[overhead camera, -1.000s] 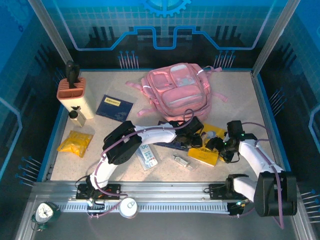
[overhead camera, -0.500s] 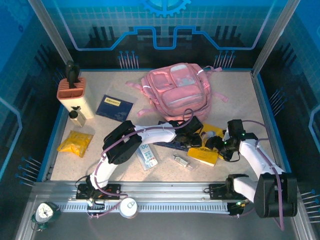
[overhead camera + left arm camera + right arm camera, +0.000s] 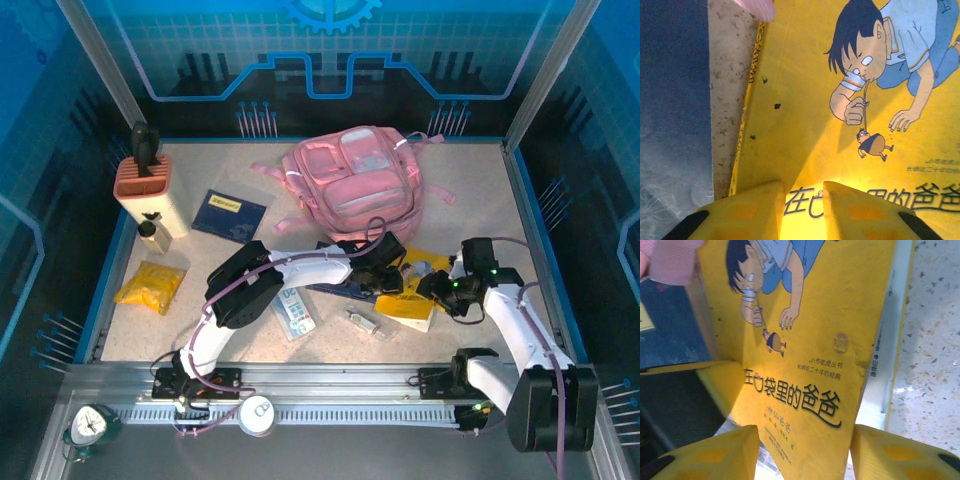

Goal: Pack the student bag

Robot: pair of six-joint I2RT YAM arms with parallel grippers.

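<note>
Closing on the yellow picture book (image 3: pixel 408 312) is under way. Over the last second the jaws of the right gripper (image 3: pixel 804 436) have been brought in from wide to a middling gap. That wrist has also been raised slightly. The left gripper (image 3: pixel 804 189) has been kept where it was, at the book's other end. The student bag (image 3: pixel 355 180) has not been displaced, but the book's cover has been raised off its pages.

Judgement: a grasp is being set up, not finished. The book is not yet lifted, so this item is not yet packed.

Bag: lying at the middle of the far edge, front pockets up. The book is placed between it and the near edge, toward the right side. Whether the main zip is open cannot be told from above.

Views:
- Top camera: layout is given, but the jaw gaps are masked by the wrists.
- Right wrist: one end of the book is straddled by the jaws, with the white page edge just inside one finger. Whether the pads are biting cannot be told.
- Left wrist: jaws narrow, nothing between them, tips set over the cover by the printed title. Pressing or hovering cannot be told.
- Added by the wrist views: cartoon boy on the cover, a pink strap end (image 3: pixel 757 7) at the book's corner, a dark blue cover (image 3: pixel 670 75) alongside.
</note>
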